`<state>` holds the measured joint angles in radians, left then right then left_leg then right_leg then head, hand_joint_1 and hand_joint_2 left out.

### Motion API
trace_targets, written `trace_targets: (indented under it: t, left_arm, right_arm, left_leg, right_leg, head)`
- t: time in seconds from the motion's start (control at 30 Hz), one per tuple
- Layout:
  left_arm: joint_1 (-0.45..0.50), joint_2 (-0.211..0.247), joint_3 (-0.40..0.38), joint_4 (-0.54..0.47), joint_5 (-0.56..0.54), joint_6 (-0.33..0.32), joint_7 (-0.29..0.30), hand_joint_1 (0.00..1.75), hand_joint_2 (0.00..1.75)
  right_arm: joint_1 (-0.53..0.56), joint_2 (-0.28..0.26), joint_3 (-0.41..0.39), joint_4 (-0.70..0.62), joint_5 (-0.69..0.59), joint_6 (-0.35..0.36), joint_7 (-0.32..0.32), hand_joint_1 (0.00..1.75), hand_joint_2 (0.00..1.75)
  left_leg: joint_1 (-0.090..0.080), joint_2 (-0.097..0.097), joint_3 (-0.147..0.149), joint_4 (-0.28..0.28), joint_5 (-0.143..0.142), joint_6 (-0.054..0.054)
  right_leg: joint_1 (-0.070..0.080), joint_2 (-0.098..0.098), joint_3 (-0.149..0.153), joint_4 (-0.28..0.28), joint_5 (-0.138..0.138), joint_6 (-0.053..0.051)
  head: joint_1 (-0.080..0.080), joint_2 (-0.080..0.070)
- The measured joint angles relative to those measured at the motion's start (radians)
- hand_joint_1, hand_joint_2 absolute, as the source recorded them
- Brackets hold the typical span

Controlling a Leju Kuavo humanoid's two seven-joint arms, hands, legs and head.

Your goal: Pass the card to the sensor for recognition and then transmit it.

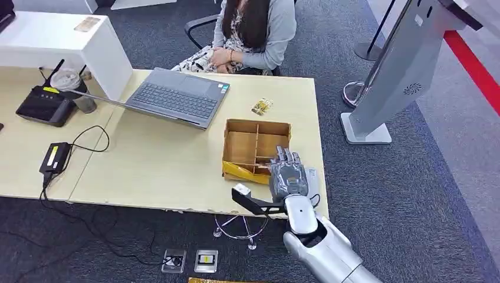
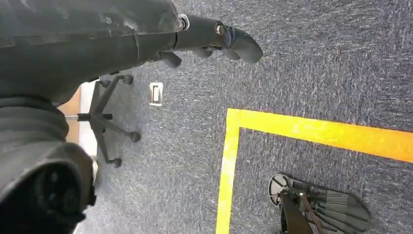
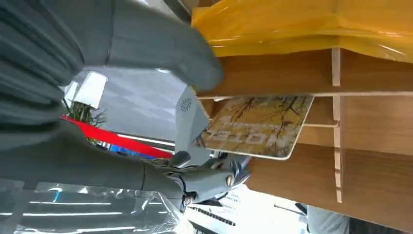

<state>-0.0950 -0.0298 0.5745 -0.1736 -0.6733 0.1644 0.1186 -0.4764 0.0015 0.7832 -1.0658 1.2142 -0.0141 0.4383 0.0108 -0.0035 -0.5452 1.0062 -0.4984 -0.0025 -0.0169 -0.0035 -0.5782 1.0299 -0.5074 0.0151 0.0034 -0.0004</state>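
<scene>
While your right hand (image 1: 288, 177) reaches into the divided cardboard box (image 1: 239, 127) on the tabletop (image 1: 159, 159), the card (image 3: 258, 126) sits pinched at its fingers (image 3: 214, 178), ready for lifting toward the sensor.

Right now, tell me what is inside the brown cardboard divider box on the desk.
The brown cardboard divider box has yellow tape along its near wall and a tree-printed card by the right hand. That hand covers the near-right compartment; the far ones look empty.
</scene>
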Motion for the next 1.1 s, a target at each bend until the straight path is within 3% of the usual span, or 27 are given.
trace_targets:
  t: [0.87,1.1]
  left_arm:
    - [0.0,0.002,0.0,0.0,-0.01,-0.016,-0.006,0.0,0.0]
    - [0.001,0.005,0.0,0.0,-0.01,-0.016,-0.022,0.0,0.0]
  right_arm:
    - [-0.004,0.008,-0.012,0.027,-0.02,-0.031,-0.009,1.75,1.75]
    - [-0.005,0.005,-0.034,-0.04,-0.008,-0.048,-0.015,1.75,1.75]
  left_leg:
    - [0.0,0.0,0.002,0.0,0.0,0.0]
    - [0.0,0.0,0.001,0.0,0.0,0.0]
  right_leg:
    - [0.0,0.0,0.001,0.0,0.0,0.0]
    - [0.0,0.0,0.001,0.0,0.0,0.0]
  head:
    - [0.0,0.0]
    - [0.0,0.0]
